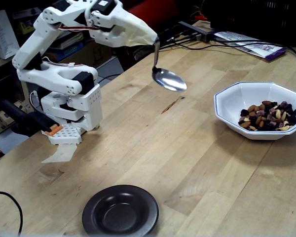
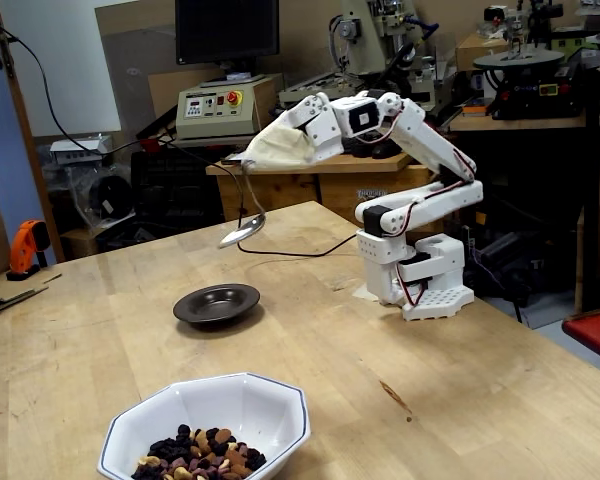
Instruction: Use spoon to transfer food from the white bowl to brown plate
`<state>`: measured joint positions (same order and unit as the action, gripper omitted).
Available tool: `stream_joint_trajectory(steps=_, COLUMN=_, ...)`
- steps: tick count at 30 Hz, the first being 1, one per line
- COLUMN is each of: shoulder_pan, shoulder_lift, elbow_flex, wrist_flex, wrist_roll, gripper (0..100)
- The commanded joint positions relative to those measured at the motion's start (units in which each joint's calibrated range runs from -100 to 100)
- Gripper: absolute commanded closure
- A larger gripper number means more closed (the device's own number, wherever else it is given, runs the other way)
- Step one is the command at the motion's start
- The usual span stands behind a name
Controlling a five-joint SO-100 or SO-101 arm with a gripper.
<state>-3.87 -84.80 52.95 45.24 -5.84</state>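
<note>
In a fixed view, the brown plate (image 1: pixel 120 211) sits empty nearest, at six o'clock. The food (image 1: pixel 268 115) lies in the white bowl (image 1: pixel 237 101) at three o'clock on the table (image 1: pixel 187 163). Farther back, the raised arm's fingers (image 1: pixel 156 40) clamp the spoon (image 1: pixel 168 79), empty, hanging bowl-down, probably ready for scooping.

Butcher-block workbench (image 2: pixel 460 400); cluttered workshop, dark monitor (image 2: pixel 226 30), machinery behind

- We see a light wood table (image 1: pixel 202 163) w/ arm base (image 1: pixel 71 111) clamped at one edge.
- White bowl (image 1: pixel 237 106) w/ food (image 1: pixel 268 116), brown plate (image 1: pixel 120 211), well apart.
- Black cable (image 2: pixel 280 252) near base.
</note>
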Motion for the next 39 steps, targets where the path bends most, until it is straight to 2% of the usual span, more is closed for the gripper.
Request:
stream_joint_trajectory(steps=1, shoulder_pan=-0.21, shoulder_lift=8.16, elbow_flex=-8.79, wrist_flex=-1.05, wrist_roll=-0.34, gripper=96)
stream_joint_trajectory(steps=6, shoulder_pan=-1.54, shoulder_lift=15.1, elbow_flex=-13.74, wrist_flex=-1.13, wrist_roll=-0.39, gripper=96)
stream_joint_trajectory(steps=20, shoulder_pan=-17.09, shoulder_lift=25.54, elbow_flex=-18.52, wrist_flex=-1.13, wrist_roll=-0.05, gripper=96)
stream_joint_trajectory(steps=39, shoulder_pan=-18.58, shoulder_lift=48.81, elbow_flex=-39.05, wrist_flex=-1.21, wrist_roll=0.0, gripper=96)
